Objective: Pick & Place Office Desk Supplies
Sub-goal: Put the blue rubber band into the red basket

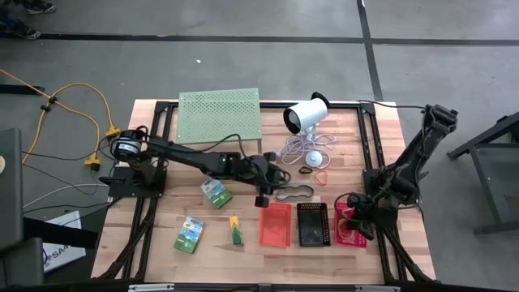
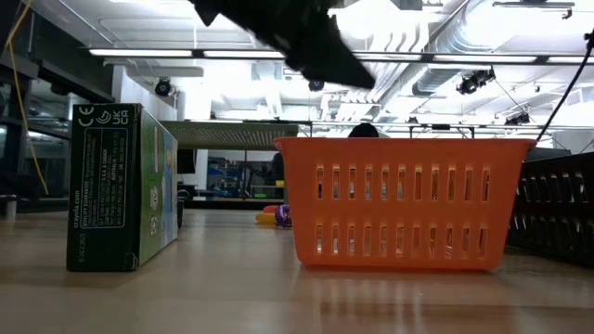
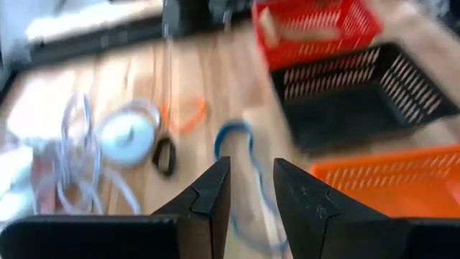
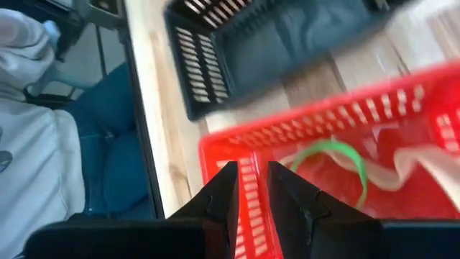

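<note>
Three green packs lie along the left half of the wooden table (image 1: 381, 251). One green pack (image 1: 188, 234) sits nearest the left front corner. A second green pack (image 1: 216, 192) lies farther in, just under the left arm. A narrow green pack (image 1: 235, 231) lies near the front edge, beside the baskets.

The left arm reaches from the table's left edge toward the middle. The left gripper (image 1: 263, 193) hangs just behind the orange-red basket (image 1: 275, 224). In the left wrist view its fingers (image 3: 213, 196) stand a narrow gap apart with nothing between them, over a blue loop (image 3: 237, 140) lying on the wood. A dark loop (image 1: 295, 192) lies beside the gripper. A small black band (image 1: 304, 172) and an orange band (image 1: 319, 174) lie farther back, near the white cable coil (image 1: 312, 150).

The three baskets stand in a row along the front edge, touching or nearly so: the orange-red one, then the black basket (image 1: 312, 225), then the red basket (image 1: 350, 235).

The right gripper (image 1: 357, 212) hovers over the red basket near the right edge. Its fingers (image 4: 221, 196) are slightly parted and pinch nothing. A green band (image 4: 338, 164) and a pale band (image 4: 410, 167) lie inside that basket.

At the back edge stand the pale-green perforated stand (image 1: 219, 115) and the white cylinder device (image 1: 306, 114).
</note>
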Tool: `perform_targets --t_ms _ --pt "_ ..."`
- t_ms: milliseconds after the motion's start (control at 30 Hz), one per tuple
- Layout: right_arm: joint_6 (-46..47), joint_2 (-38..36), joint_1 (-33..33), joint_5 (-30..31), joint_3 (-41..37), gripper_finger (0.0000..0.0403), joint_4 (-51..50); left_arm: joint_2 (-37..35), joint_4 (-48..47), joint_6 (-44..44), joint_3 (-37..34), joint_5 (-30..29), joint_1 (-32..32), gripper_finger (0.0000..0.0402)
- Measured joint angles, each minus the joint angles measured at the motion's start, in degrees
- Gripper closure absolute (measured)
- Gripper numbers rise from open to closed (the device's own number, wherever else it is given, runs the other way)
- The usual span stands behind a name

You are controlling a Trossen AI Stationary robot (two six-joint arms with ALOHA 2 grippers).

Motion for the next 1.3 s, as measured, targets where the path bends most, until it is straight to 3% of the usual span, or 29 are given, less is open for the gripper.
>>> perform_targets --t_ms 300,500,700,833,1100,1300 --pt "-12.61 -3.38 -9.09 -1.63 0.02 0.0339 1.61 -0.17 -7.64 -1.62 -0.02 0.0 2.57 0.03" --pt "-20.26 -6.54 -16.24 -3.49 0.04 0.0339 3.35 -4.62 -12.32 -1.89 -0.02 0.56 3.7 0.03" --pt "-25.69 -7.12 -23.31 -7.97 0.07 0.0339 4.02 -11.25 -17.89 -2.38 -1.27 7.54 6.35 0.03" --pt "-28.79 -7.1 -27.25 -9.55 0.07 0.0339 4.87 -16.49 -17.9 -3.72 -6.17 11.16 8.8 0.03" --pt "-34.75 -5.65 -35.87 -9.99 0.07 0.0339 11.39 -29.56 -11.36 -5.97 -19.93 11.3 11.53 0.03" --pt "-41.12 0.29 -43.09 -16.11 0.04 0.0339 21.04 -37.59 -7.84 -6.99 -27.53 9.3 12.1 0.03"
